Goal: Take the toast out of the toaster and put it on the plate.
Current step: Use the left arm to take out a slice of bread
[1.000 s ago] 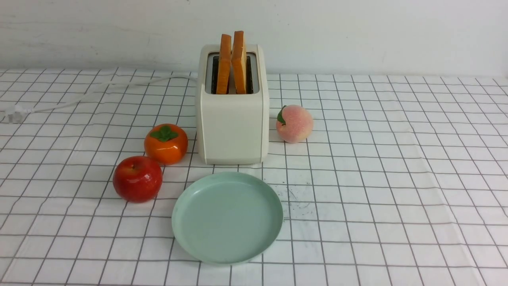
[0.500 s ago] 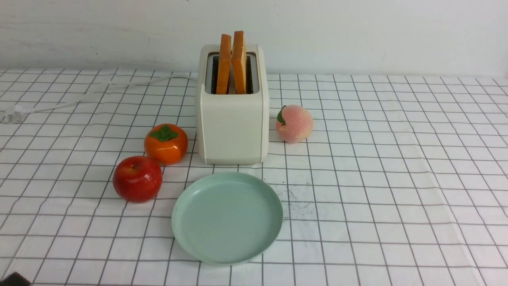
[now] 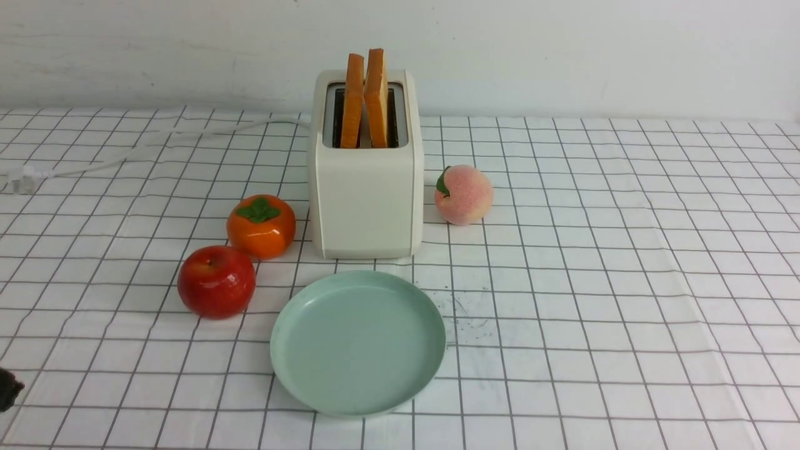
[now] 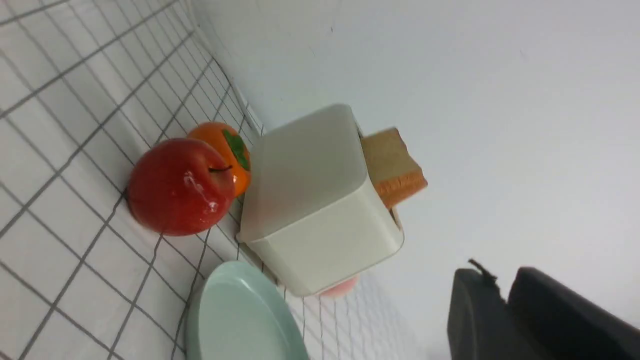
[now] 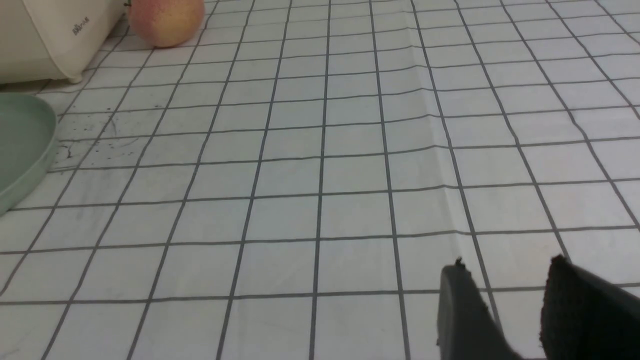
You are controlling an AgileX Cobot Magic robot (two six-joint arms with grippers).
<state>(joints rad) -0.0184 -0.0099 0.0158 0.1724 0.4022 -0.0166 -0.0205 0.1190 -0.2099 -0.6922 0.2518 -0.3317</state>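
Note:
The cream-white toaster stands at the back middle of the table. Two brown slices of toast stick up out of its slots, side by side. The pale mint-green plate lies empty just in front of it. In the left wrist view, toaster, toast and plate show from the left side, well away from my left gripper, whose black fingers stand together with nothing between them. Only a dark tip of that arm shows in the front view. My right gripper hangs open over bare cloth.
A red apple and an orange persimmon sit left of the toaster, and a peach sits to its right. A white cord runs from the toaster to the far left. A checked cloth covers the table.
A dark tip of my left arm has come in at the front view's lower left corner and risen a little along the edge. Toaster, toast, plate and fruit have not moved.

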